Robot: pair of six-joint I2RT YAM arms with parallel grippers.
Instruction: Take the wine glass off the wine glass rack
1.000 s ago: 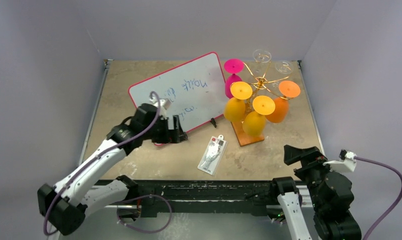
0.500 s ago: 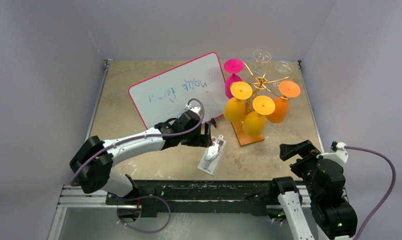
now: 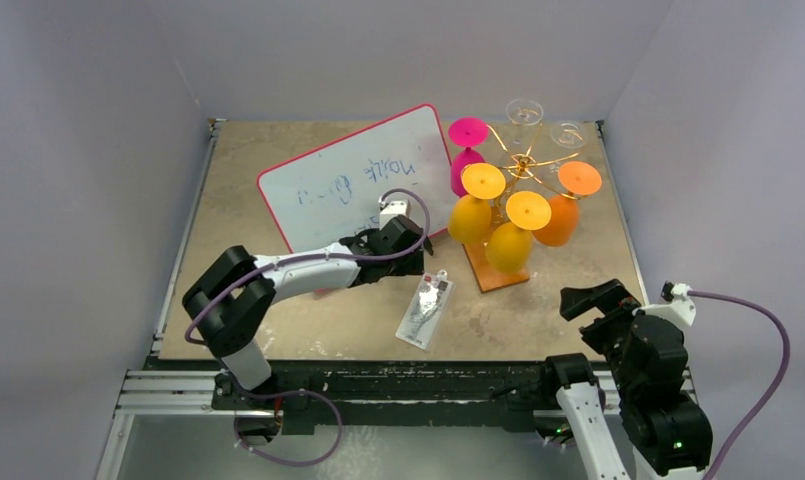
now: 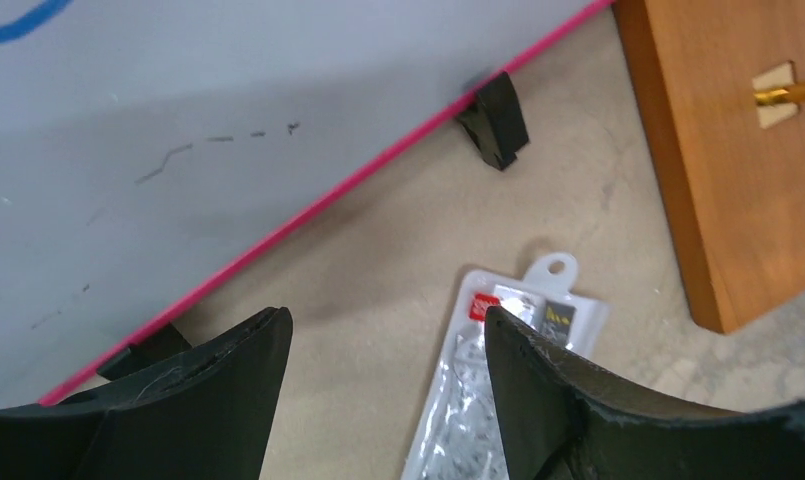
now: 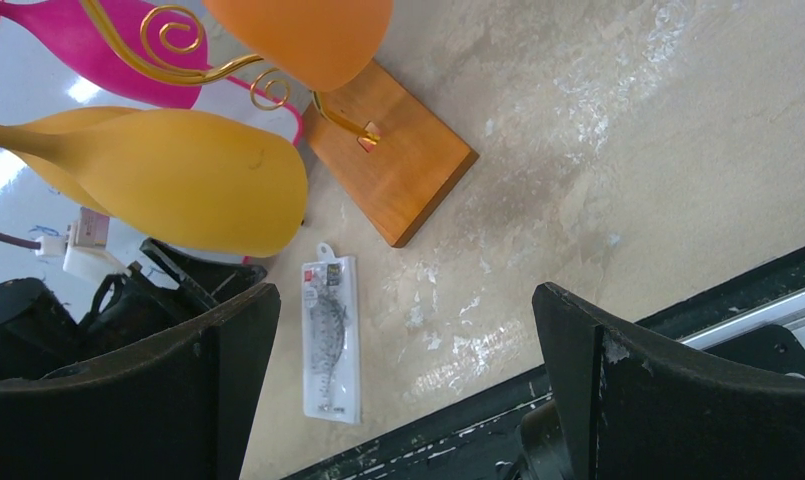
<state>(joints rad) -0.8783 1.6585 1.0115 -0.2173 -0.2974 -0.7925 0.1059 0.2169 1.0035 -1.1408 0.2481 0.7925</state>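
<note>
Spreading beneath both arms is the tan counter (image 3: 278, 160), by which everything is carried. Beyond the jaws of the left arm (image 3: 288, 268), and up to their left, a red-framed whiteboard (image 4: 228, 120) with blue scribbles is rested on small black feet (image 4: 493, 120). These jaws are held apart, with mostly bare counter seen between them. The jaws of the right arm (image 3: 643, 345) are spread wide and are empty; they are placed near the counter's front right corner. Ahead of the left jaws, to their right, the wine glass rack (image 3: 523, 160) is stood on its orange-brown wooden base (image 4: 738, 160). From its gold scroll arms six wine glasses are hung bowl-down: two yellow glasses (image 3: 470, 218), an orange glass (image 3: 558, 218), a pink glass (image 3: 465, 165) and two clear glasses (image 3: 524, 112). All are clear of both pairs of jaws. A small clear blister packet (image 4: 468, 390) is laid flat just beneath the right finger of the left jaws.
</note>
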